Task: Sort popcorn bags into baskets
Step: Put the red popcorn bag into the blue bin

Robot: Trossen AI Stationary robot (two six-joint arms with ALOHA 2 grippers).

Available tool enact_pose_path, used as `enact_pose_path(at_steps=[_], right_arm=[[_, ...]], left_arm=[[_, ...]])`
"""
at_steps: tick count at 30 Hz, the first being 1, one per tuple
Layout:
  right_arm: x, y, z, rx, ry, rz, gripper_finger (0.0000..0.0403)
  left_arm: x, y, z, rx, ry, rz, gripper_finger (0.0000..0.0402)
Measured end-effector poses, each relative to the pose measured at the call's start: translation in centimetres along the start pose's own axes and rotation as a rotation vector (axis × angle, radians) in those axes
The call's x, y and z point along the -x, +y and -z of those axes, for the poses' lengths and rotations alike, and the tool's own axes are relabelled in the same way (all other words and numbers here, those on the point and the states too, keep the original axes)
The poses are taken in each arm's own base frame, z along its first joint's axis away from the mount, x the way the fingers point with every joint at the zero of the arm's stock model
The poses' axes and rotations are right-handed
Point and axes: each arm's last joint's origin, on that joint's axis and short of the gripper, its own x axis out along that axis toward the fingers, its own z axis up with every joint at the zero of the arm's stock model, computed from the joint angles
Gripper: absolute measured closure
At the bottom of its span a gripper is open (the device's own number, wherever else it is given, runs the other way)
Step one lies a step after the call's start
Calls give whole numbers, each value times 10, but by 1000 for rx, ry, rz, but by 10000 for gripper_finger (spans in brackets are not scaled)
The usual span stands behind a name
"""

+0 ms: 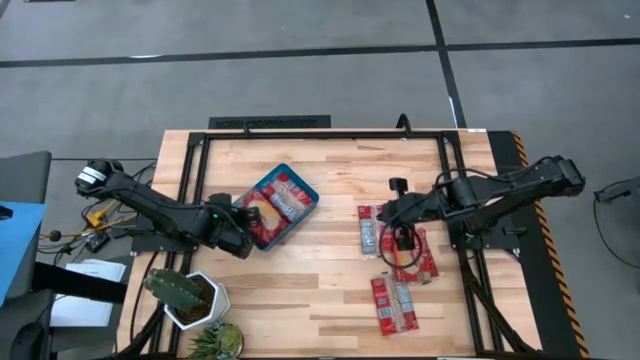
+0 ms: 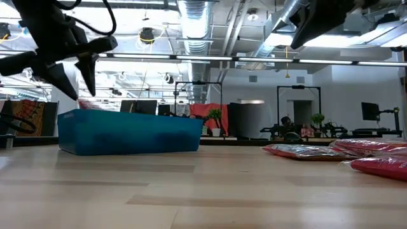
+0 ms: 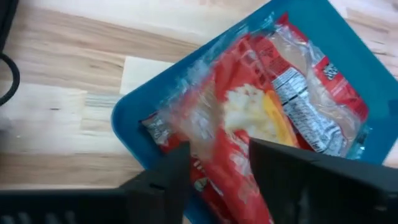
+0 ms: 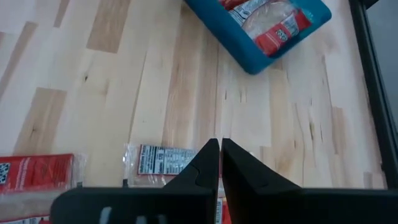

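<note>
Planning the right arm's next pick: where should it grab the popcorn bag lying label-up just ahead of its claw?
Probably from straight above, pinching across the narrow width of the popcorn bag near its middle. It lies flat on the table, long and slim, its left side clear of the neighbouring bags, so the right claw must open first.

The setting is an open lab or workshop hall: exposed ceiling ducts (image 2: pixel 197 16), strip lights (image 2: pixel 318 62), a grey concrete floor (image 1: pixel 300 60), monitors (image 2: pixel 371 111) on benches behind.
</note>
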Motion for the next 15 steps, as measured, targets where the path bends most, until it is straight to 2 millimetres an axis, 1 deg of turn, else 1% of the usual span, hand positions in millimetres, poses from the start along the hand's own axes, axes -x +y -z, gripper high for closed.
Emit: enact_pose_path(at_steps=[5, 8, 11, 13, 15], right_arm=[[0, 0, 0, 4, 0, 0, 360], [0, -1, 0, -20, -1, 5, 360], [-8, -4, 0, -49, 25, 21, 361], [-17, -4, 3, -51, 59, 29, 365], [-31, -3, 8, -62, 71, 37, 371]], left_arm=[[7, -5, -8, -1, 22, -47, 188], [16, -16, -14, 11, 42, -27, 163], [30, -35, -21, 33, 47, 69, 151], [42, -52, -25, 47, 35, 184, 149], [54, -70, -29, 53, 12, 317, 149]])
